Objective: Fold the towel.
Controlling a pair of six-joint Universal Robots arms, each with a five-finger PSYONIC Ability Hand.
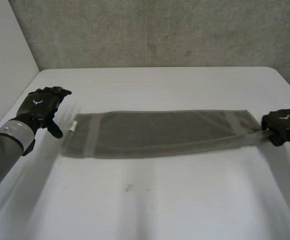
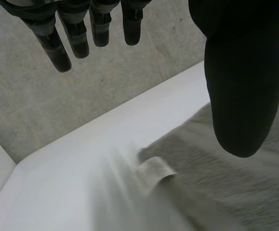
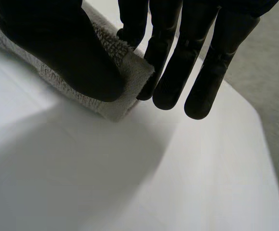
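A grey-brown towel (image 1: 160,132), folded into a long strip, lies across the middle of the white table (image 1: 160,205). My left hand (image 1: 42,107) hovers just off the strip's left end, fingers straight and thumb spread, holding nothing. In the left wrist view the towel (image 2: 235,192) and its small white loop tag (image 2: 153,173) lie below the thumb of the left hand (image 2: 240,86). My right hand (image 1: 283,125) is at the strip's right end. There the thumb of the right hand (image 3: 57,48) presses the towel's corner (image 3: 125,82) against the fingers (image 3: 173,72).
A concrete wall (image 1: 160,30) rises behind the table's far edge, and a white panel (image 1: 4,55) stands at the left. Bare tabletop stretches in front of the towel and beyond it.
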